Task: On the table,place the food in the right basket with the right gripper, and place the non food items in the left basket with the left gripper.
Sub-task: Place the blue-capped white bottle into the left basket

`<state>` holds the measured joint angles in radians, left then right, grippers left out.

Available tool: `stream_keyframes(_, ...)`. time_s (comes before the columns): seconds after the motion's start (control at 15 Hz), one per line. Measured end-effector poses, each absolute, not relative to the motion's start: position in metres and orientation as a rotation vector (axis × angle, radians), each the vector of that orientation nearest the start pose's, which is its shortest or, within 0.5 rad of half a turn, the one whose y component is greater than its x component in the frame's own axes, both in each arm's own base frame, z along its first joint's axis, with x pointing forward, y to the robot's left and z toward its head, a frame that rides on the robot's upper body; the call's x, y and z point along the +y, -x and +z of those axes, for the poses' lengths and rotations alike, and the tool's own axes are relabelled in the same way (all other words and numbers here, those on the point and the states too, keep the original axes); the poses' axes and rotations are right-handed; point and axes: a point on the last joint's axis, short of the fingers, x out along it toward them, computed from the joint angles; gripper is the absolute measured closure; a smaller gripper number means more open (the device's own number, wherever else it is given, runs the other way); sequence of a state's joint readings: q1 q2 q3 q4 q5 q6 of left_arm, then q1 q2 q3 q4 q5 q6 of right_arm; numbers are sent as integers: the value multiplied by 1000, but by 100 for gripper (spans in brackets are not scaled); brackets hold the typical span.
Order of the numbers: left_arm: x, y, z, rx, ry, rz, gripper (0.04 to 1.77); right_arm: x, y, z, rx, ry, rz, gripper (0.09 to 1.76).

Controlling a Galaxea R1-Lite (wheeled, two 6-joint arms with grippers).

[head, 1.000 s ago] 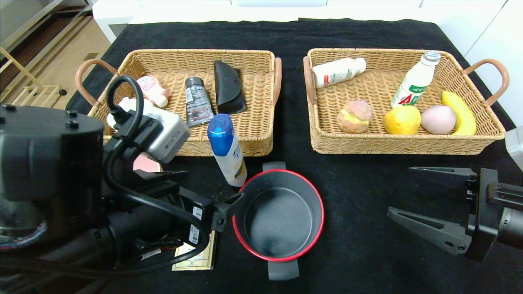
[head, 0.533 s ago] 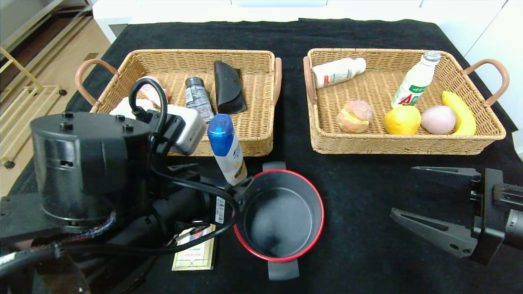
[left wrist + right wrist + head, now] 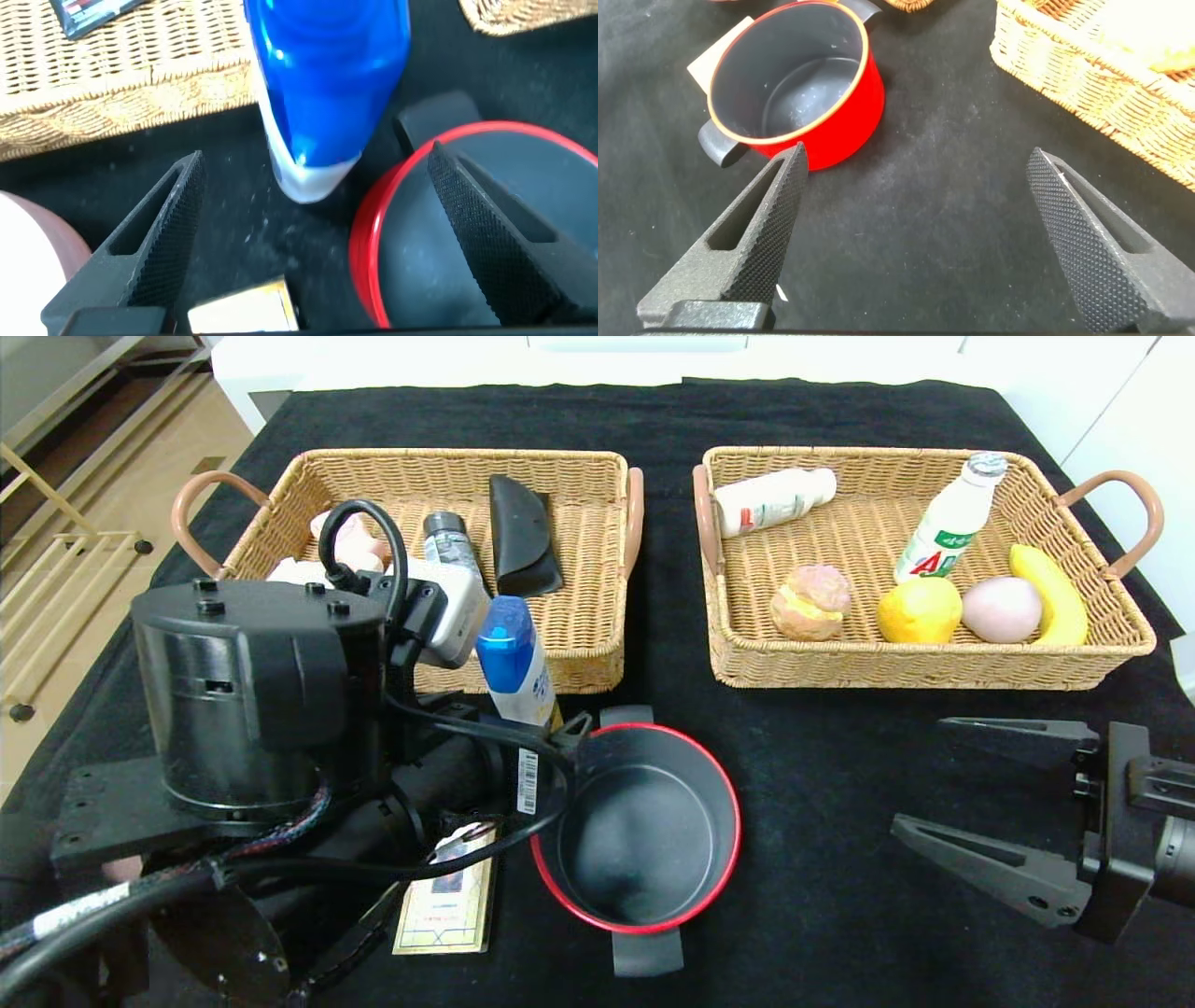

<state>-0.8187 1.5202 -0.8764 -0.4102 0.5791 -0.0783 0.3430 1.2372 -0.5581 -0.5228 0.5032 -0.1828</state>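
A white bottle with a blue cap (image 3: 516, 665) stands on the black cloth in front of the left basket (image 3: 457, 456). It fills the top of the left wrist view (image 3: 322, 84). My left gripper (image 3: 515, 714) is open with its fingers either side of the bottle's lower part (image 3: 313, 187); one finger (image 3: 458, 201) hangs over the rim of the red pot (image 3: 374, 243). The red pot (image 3: 644, 835) is empty. A yellow card (image 3: 448, 903) lies partly under my left arm. My right gripper (image 3: 917, 772) is open and empty above bare cloth (image 3: 917, 159).
The left basket holds a black case (image 3: 520, 537), a grey tube (image 3: 446, 537) and a pink toy (image 3: 344, 537). The right basket (image 3: 840, 454) holds two drink bottles, a bun (image 3: 810, 602), a lemon (image 3: 920, 609), a pink egg-shaped item (image 3: 1001, 609) and a banana (image 3: 1050, 593).
My left arm has moved forward and to the right, bringing its open gripper up around the blue-capped bottle. The right arm has barely moved.
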Motion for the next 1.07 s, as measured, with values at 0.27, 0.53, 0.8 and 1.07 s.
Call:
stream_keyframes(0.27,-191,-197,229,161,-55,-203,9,72,-169,217,81,158,856,14)
stream_keyframes(0.53,-193,-205,228,143,-41,-172,9,73,-168,217,80,159,862,14)
stream_keyframes(0.8,-196,-214,226,111,-27,-157,9,74,-168,217,80,159,869,14)
stream_keyframes(1.07,-197,-220,223,112,-28,-141,15,74,-167,217,79,160,872,14)
